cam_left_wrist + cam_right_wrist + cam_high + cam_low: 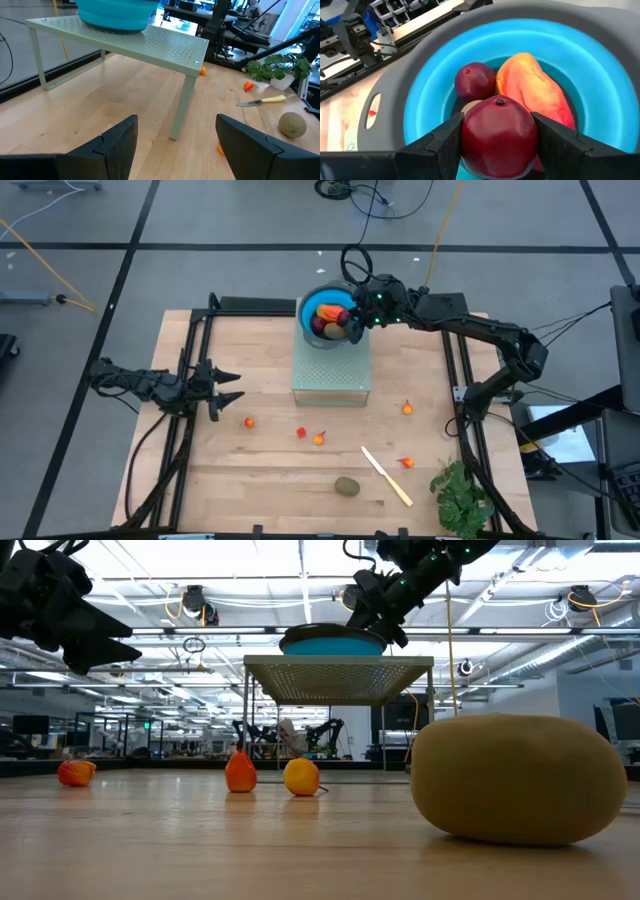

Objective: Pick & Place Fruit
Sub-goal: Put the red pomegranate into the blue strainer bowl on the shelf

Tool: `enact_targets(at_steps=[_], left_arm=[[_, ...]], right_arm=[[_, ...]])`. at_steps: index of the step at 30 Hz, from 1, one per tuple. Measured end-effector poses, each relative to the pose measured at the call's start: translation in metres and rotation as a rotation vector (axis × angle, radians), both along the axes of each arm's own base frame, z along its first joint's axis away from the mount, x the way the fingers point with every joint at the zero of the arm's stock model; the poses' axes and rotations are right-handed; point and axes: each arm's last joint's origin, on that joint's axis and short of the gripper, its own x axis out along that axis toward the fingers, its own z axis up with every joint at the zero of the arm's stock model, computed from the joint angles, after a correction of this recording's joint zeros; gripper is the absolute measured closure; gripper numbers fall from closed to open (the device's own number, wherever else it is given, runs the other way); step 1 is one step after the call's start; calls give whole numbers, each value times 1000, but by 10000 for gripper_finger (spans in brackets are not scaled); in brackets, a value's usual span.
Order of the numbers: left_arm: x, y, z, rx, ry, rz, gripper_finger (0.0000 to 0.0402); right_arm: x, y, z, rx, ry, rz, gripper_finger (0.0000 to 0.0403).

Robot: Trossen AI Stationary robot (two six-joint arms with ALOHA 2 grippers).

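A blue bowl with a grey rim stands on a pale perforated stand at the table's far middle. In it lie a red-orange oval and a dark red ball. My right gripper hangs over the bowl, shut on a second dark red ball. A kiwi-like oval rests on the table near the front edge. Tiny orange-red bits lie scattered on the wood. My left gripper waits open at the table's left, touching nothing. My right gripper pinches the second dark red ball by its two opposite sides between the two fingers. The fingers come from above, slanting down into the bowl. The ball sits above the other fruit; whether it rests on them cannot be told.
A long cream knife lies near the front right, and a green leafy bunch sits at the front right corner. Black rails run along both table sides. The stand's legs rise from the table's far middle.
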Motion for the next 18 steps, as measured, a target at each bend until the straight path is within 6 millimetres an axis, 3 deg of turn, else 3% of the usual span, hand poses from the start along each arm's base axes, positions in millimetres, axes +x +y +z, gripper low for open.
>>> enact_targets(at_steps=[18], left_arm=[[0,0,0,0,0,0,133]], right_arm=[[0,2,-1,-51,29,44,162]])
